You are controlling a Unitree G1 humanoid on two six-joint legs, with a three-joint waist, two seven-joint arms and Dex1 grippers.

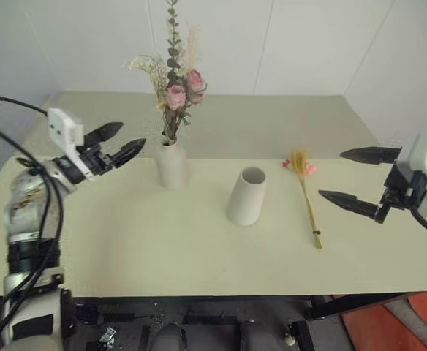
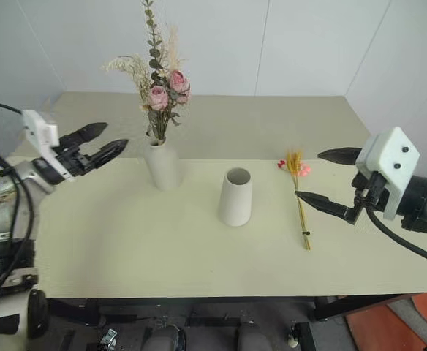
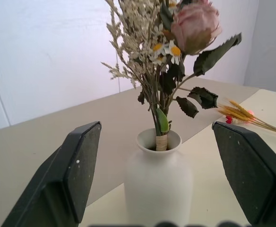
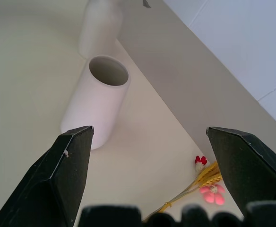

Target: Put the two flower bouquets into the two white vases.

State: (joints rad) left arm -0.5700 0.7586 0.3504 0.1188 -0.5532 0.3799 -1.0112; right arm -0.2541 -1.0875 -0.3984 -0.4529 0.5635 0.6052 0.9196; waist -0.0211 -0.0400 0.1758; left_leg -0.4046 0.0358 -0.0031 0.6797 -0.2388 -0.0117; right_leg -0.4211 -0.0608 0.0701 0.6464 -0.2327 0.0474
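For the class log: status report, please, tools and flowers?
Left tool open, right tool open. Rose bunch in bottle vase. Wheat stalk lying on table, wide vase empty. Nothing blocking.

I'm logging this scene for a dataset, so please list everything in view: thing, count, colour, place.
Full bouquet of dusty pink roses, white dried sprigs and dark eucalyptus: one, standing in the bottle vase.
Matte white bottle-shaped ceramic vase: one, upright on the table, left of centre.
Matte white tapered cylinder vase with wide mouth: one, upright, holding nothing, at the table's centre.
Slim golden wheat stalk with small pink blossoms: one, lying flat on the table, right of the cylinder vase.
Pale cream table: one, against white walls.
Left gripper: black fingers open, beside the bottle vase, holding nothing.
Right gripper: black fingers open, near the wheat stalk.
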